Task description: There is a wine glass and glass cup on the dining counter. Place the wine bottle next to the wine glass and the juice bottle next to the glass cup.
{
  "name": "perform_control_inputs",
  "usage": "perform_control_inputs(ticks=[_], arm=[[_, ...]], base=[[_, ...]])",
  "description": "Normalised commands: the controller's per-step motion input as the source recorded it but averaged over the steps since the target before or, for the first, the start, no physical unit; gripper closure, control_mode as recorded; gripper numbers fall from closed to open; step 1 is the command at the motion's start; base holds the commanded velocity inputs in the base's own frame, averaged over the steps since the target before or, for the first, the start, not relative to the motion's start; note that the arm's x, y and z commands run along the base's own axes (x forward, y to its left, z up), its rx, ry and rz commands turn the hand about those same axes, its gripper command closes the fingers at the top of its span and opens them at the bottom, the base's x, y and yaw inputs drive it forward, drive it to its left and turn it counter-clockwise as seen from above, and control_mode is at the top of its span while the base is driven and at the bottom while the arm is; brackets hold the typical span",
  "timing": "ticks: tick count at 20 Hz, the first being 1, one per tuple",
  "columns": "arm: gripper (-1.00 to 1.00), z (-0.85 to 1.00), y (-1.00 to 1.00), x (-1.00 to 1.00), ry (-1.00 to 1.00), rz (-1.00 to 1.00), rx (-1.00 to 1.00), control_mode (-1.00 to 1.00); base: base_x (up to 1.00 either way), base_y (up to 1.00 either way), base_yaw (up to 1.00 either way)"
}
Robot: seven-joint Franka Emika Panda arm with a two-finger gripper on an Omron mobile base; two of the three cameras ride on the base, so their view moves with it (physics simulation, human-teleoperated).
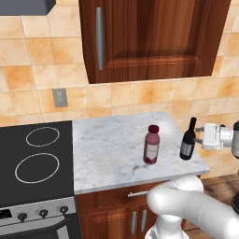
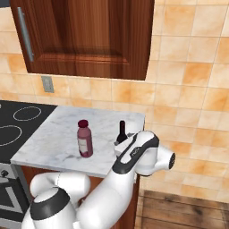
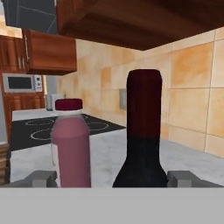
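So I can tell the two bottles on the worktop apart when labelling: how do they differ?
The wine bottle is nearly black with a long narrow neck; the juice bottle is maroon, plump and short-necked. The wine bottle stands between the open fingers of the gripper near the worktop's right edge; the juice bottle stands free, nearer the middle. Both are upright, capped and pale-labelled.

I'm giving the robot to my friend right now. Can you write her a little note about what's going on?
Gripper: open, level with the wine bottle on its neck side, fingers either side of it in the hand view, not closed on it.
Wine bottle: upright near the right end of the narrow marble worktop by the tiled wall.
Juice bottle: upright on the same worktop, left of the wine bottle, untouched.
Done: nothing moved yet.
Left: grasp the wine bottle, carry it to the wine glass, then take the juice bottle to the glass cup.
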Motion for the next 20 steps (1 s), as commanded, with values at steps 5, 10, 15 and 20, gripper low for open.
perform_control_inputs(ticks=[5, 10, 15, 20], arm=[[-1.0, -0.29, 0.0, 0.2, 0.0, 0.0, -0.03, -1.0], [-1.0, -0.17, 0.0, 0.05, 0.0, 0.0, 0.0, -1.0], [-1.0, -0.34, 0.0, 0.11, 0.0, -0.01, -0.04, -1.0], [-1.0, -0.51, 0.19, 0.07, 0.02, 0.0, -0.09, -1.0]], base=[[0.0, 0.0, 0.0], [0.0, 0.0, 0.0], [0.0, 0.0, 0.0], [0.0, 0.0, 0.0]])
